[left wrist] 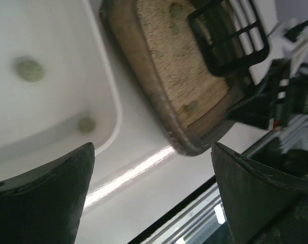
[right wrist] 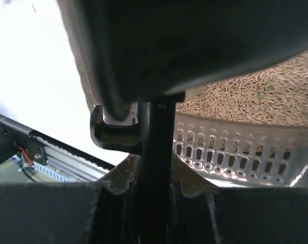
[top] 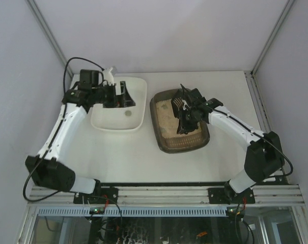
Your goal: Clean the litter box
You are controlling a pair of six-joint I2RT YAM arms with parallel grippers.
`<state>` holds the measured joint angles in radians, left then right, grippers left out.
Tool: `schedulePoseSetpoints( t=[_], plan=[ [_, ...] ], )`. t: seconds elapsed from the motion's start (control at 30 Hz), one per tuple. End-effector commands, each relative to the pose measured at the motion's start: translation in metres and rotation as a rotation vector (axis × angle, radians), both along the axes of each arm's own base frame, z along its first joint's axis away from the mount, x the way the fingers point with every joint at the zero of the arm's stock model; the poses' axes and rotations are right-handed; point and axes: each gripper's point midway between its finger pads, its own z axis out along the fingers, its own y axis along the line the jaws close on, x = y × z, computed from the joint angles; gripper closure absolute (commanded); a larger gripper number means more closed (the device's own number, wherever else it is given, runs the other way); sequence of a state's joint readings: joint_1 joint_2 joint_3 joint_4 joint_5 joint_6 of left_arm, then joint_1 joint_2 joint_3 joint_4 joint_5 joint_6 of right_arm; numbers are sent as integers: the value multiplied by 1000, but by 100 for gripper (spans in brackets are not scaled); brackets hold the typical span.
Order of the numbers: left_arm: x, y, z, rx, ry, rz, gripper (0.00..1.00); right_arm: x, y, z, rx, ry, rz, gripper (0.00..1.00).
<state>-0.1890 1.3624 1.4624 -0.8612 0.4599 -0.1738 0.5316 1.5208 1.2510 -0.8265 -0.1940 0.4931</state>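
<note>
Litter box [top: 183, 148] lies on the table [top: 123, 157], right of the middle, with beige litter [left wrist: 179, 61] inside and at least two greenish lumps [left wrist: 192, 107] on the surface. Over it hangs a black slotted scoop [left wrist: 230, 35]; the right jaws are clamped on its handle [right wrist: 156, 152], as the right wrist view shows. Just beside the box, on its left, stands a white tray [top: 113, 124] with two such lumps [left wrist: 29, 69] in it. The left jaws hover over this tray, wide apart and holding nothing. I judge the step in hand is scooping the next lump. To do it well, slide the scoop edge low under the lump, lift slowly so loose litter falls through the slots, and keep the scoop level on the way to the white tray
</note>
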Motion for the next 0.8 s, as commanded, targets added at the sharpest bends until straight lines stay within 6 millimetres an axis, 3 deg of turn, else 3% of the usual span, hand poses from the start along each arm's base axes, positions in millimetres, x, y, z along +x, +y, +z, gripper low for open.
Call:
schedulePoseSetpoints(
  t=[0.0,0.07,0.2,0.5,0.77],
  plan=[
    [30,-72,23,-335,79,19,0,4,12,-8,128,118,-16,100],
    [40,-83,11,-302,97,71,0,10,8,-11,141,148,-37,100],
    [58,-80,-21,-188,152,280,0,23,-1,-20,112,188,-67,100],
    [80,-115,-84,-319,397,354,0,61,23,-39,161,258,-55,100],
    [99,-129,-95,-396,429,373,0,81,33,-45,159,278,-48,100]
  ],
)
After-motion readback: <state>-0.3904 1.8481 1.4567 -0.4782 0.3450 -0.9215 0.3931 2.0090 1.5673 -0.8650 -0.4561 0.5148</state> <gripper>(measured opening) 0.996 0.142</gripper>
